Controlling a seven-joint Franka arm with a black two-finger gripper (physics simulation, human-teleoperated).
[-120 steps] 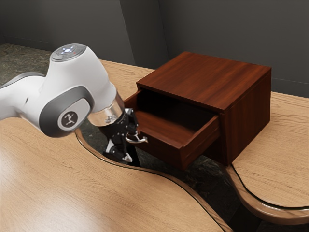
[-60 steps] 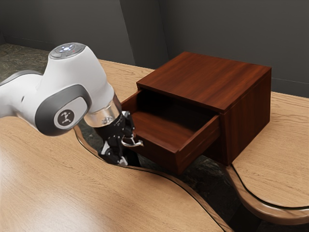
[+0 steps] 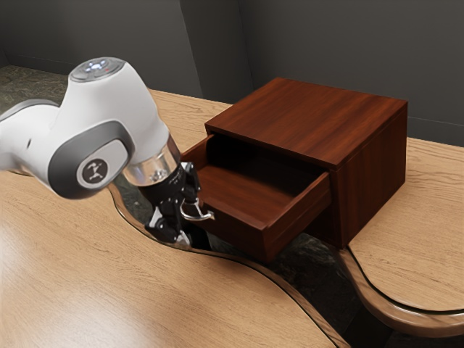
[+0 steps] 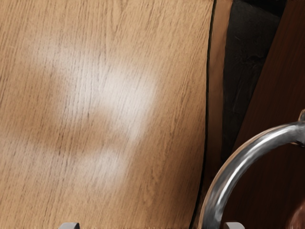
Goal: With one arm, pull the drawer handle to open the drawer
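Down at the drawer's front, the end effector sits right against the metal handle, low over the gap in the table. Whether it is clenched on the handle or merely hooked behind it I cannot tell; the dark hand and the bright loop overlap too closely in the exterior view. In the wrist view the handle curves as a polished arc just under the hand, with the pale table beyond it.

The drawer stands well out of the dark wooden cabinet, its inside floor and side walls showing, its front panel facing the white arm.

By my reading the pulling step is under way and most of the travel looks done. The next move would call for a straight draw along the drawer's own line, toward the exterior view's left, without lifting or twisting, so the handle does not slip free and the drawer does not bind in its rails.

Against the picture of a second ago, the arm has drawn back toward the exterior view's left and the drawer has come out with it by a small amount. The cabinet has not shifted.
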